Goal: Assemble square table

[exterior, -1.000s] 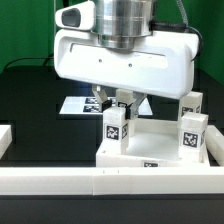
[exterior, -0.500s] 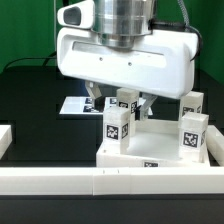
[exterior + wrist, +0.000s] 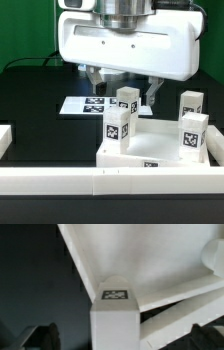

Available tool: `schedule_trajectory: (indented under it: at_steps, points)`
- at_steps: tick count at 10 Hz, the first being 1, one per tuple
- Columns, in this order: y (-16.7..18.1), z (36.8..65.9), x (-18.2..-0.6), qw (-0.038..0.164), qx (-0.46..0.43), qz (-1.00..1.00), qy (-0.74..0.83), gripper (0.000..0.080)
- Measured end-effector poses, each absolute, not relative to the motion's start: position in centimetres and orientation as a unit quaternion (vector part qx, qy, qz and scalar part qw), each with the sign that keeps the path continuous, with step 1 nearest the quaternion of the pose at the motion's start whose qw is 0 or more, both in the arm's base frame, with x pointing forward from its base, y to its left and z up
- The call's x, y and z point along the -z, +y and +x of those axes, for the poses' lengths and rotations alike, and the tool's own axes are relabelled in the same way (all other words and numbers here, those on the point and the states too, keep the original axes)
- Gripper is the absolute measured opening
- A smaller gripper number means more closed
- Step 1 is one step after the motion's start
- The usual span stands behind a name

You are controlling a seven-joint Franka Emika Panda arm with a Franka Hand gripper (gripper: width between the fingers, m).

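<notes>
Nearest in the exterior view runs the long low white rail (image 3: pixel 100 180), and just behind it the square table's tabletop (image 3: pixel 150 150) lies on the black surface (image 3: pixel 35 100) with four legs (image 3: pixel 116 128) standing upright on it, each bearing a black-and-white square tag with no readable writing. The parts look like light, stiff, smooth plastic, so a leg is probably best pinched across its flat sides near the top. Behind, beside the marker board (image 3: pixel 80 104), the tool (image 3: pixel 122 88) hovers above the legs, fingers apart and empty.
</notes>
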State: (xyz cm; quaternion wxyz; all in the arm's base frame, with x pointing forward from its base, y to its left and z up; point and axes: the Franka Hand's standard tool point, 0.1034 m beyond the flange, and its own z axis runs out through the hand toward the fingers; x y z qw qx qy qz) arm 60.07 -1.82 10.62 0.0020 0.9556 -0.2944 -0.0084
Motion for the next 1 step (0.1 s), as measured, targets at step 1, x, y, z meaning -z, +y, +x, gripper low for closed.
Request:
schedule_trajectory:
  at_steps: [1]
  points:
    - [-1.82, 60.07, -10.6, 0.002, 0.009, 0.956, -0.294, 0.0649]
